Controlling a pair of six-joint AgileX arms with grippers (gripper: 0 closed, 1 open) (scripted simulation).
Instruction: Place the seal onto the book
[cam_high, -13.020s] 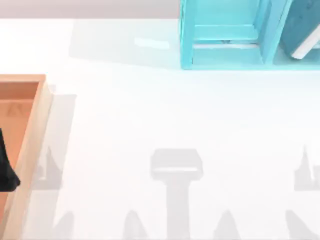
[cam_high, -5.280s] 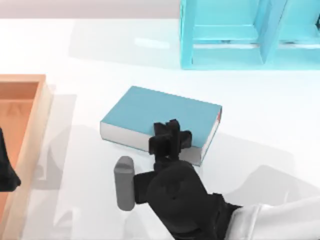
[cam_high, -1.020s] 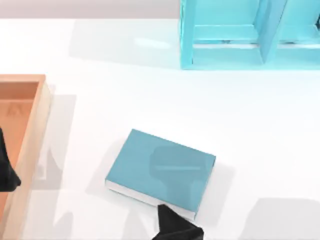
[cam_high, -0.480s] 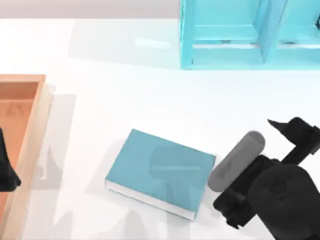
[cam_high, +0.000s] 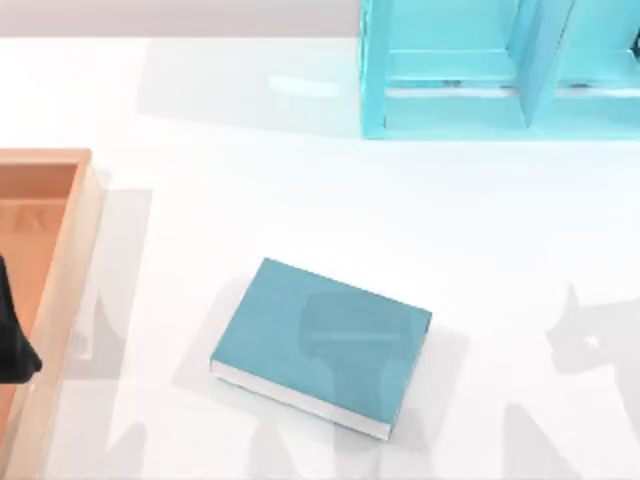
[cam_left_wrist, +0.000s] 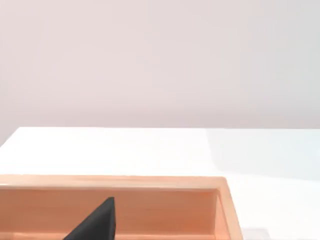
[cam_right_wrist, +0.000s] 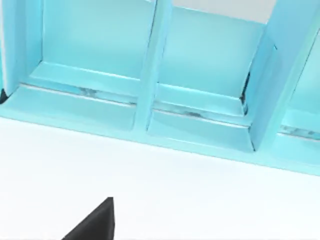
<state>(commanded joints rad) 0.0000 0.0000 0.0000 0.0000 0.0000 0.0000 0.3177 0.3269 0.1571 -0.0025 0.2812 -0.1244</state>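
Book: flat rectangular book (cam_high: 322, 343) with plain teal-blue cover and white page edges, lying flat on the white table (cam_high: 250, 200), near the front edge, about midway between left and right sides, turned at a slant to the table edges; nothing on its cover.
Seal: not seen in any of the 3 views.
Left gripper: dark tip (cam_high: 12, 345) at the left edge of the table, over the open wooden tray; 1 dark finger (cam_left_wrist: 97, 222) seen in the left wrist view against the tray's inner wall; cannot tell how wide the pincer stands.
Right gripper: 1 dark finger (cam_right_wrist: 95, 222) seen in the right wrist view above the white table, facing the shelf unit; cannot tell how wide the pincer stands.
Tray: light orange-brown wooden tray (cam_high: 75, 255) at the left edge.
Shelf: light turquoise shelf unit (cam_high: 375, 80) with upright dividers, at the back edge toward the right corner.
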